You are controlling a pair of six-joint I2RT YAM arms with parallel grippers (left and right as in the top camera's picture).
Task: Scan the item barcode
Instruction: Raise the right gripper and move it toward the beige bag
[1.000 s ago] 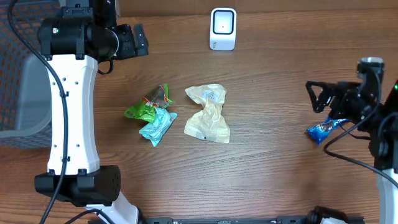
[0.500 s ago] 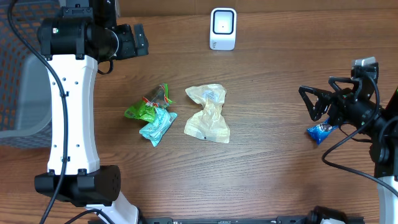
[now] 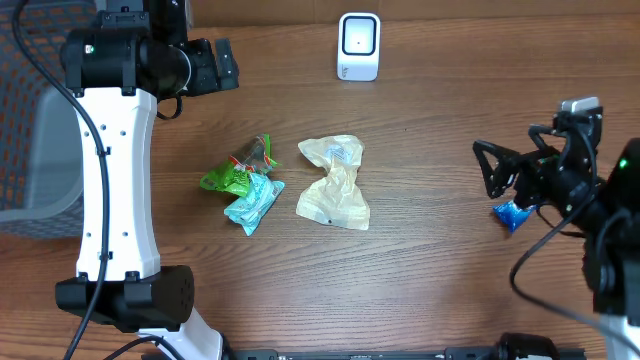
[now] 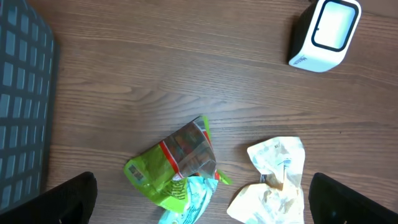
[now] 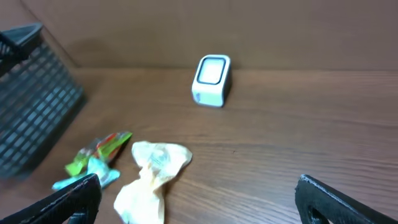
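Note:
The white barcode scanner (image 3: 359, 46) stands at the back centre, its window facing me; it also shows in the left wrist view (image 4: 324, 34) and the right wrist view (image 5: 212, 81). Mid-table lie a green packet (image 3: 238, 168), a teal packet (image 3: 254, 203) and a crumpled cream packet (image 3: 334, 183). A small blue packet (image 3: 513, 212) lies at the right. Just above and left of it, my right gripper (image 3: 497, 170) is open and empty. My left gripper (image 4: 205, 202) hangs open and empty, high over the green packet (image 4: 177, 165).
A grey mesh basket (image 3: 30, 110) stands at the far left edge, also seen in the left wrist view (image 4: 22, 106) and the right wrist view (image 5: 34, 99). The left arm's white column (image 3: 115, 190) rises beside the packets.
My right gripper has moved left over the table, covering more of the blue packet. The left arm and the packets have not moved.

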